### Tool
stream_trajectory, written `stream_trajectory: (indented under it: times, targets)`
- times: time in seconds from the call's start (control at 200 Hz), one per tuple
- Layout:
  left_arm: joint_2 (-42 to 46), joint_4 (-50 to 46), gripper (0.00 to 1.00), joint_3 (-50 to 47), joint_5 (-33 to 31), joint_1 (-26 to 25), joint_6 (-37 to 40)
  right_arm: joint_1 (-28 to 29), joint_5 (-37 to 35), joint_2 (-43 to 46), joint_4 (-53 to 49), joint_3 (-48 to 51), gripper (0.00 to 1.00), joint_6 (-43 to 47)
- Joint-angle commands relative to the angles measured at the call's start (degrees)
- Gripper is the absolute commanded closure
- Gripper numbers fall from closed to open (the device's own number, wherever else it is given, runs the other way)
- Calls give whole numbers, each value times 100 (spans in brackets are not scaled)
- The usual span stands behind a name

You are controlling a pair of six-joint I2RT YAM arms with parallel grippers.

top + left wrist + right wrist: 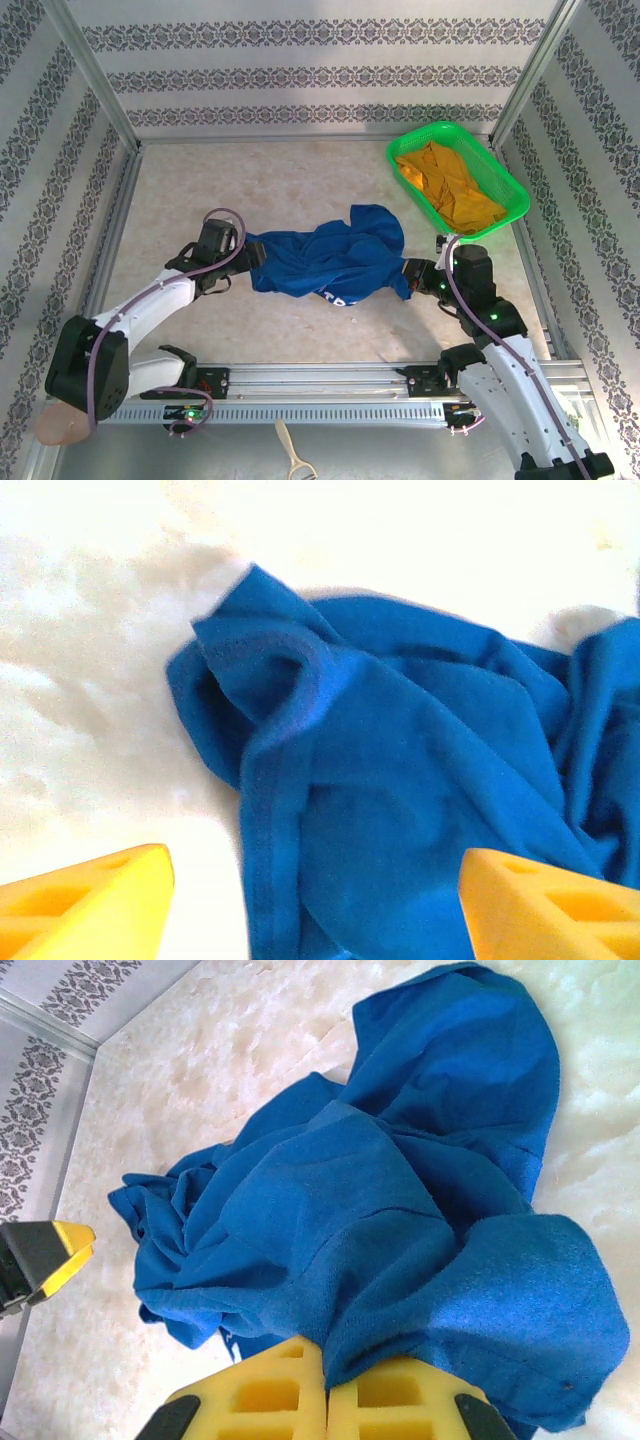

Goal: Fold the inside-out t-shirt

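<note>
The inside-out t-shirt (330, 262) is royal blue and lies crumpled in the middle of the table, with a bit of white lettering at its near edge. At its left end my left gripper (250, 255) stands open. In the left wrist view a hemmed fold of the shirt (400, 780) lies between the two yellow fingers (90, 905) of that gripper (315, 910). My right gripper (410, 272) is at the shirt's right end. Its yellow pads (270, 1395) are pressed together, shut on a bunch of the blue fabric (400, 1260).
A green basket (408, 186) at the back right holds an orange-yellow garment (450, 185). Patterned walls enclose the table on three sides. A metal rail (320, 385) runs along the near edge, and a cream-coloured tool (290, 455) lies in front of it.
</note>
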State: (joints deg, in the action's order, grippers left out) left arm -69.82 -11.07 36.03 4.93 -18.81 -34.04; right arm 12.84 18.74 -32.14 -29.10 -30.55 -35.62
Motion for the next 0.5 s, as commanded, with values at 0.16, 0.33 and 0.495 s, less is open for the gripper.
stream_trajectory:
  times: [0.16, 0.33, 0.495]
  targets:
    - [-1063, 402, 34, 443, -329, 176, 322, -56, 38, -53, 105, 162, 100, -104]
    - [-1697, 740, 45, 709, -271, 189, 284, -58, 95, -146, 211, 63, 100, -99]
    - [-2080, 516, 100, 1339, -149, 391, 447, -151, 177, -725, 459, -594, 100, 32]
